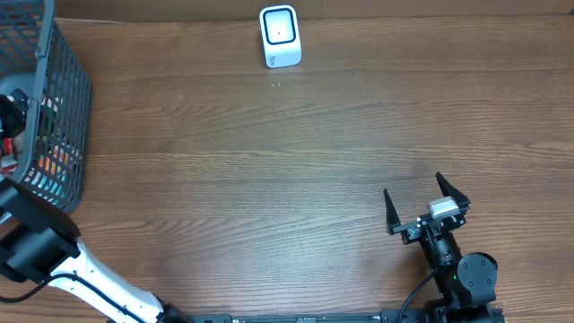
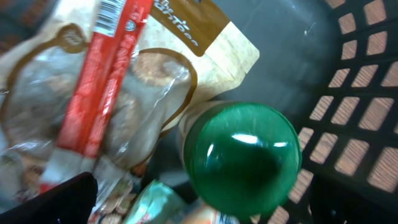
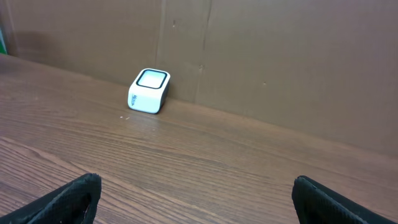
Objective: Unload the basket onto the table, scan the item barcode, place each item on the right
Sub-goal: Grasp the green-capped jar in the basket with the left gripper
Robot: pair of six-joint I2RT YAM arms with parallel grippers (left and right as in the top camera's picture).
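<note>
At 9 o'clock on the wooden table (image 1: pixel 269 179) stands a dark mesh basket (image 1: pixel 63 81), and the left gripper (image 1: pixel 11 112) hangs inside it. Its wrist camera shows one dark finger (image 2: pixel 56 202) far out at 7 o'clock, so the jaws stand apart with nothing clamped. Below lie the items: a green-capped bottle (image 2: pixel 242 158) toward 5 o'clock, a clear-windowed snack pouch (image 2: pixel 155 74) toward 10 o'clock, and a red stick pack (image 2: pixel 99 74) lying across the pouch, its barcode at the upper end. The white barcode scanner (image 1: pixel 280 36) sits at 12 o'clock by the far edge, well apart from the basket. At 5 o'clock the right gripper (image 1: pixel 412 185) rests with jaws spread wide and empty.
</note>
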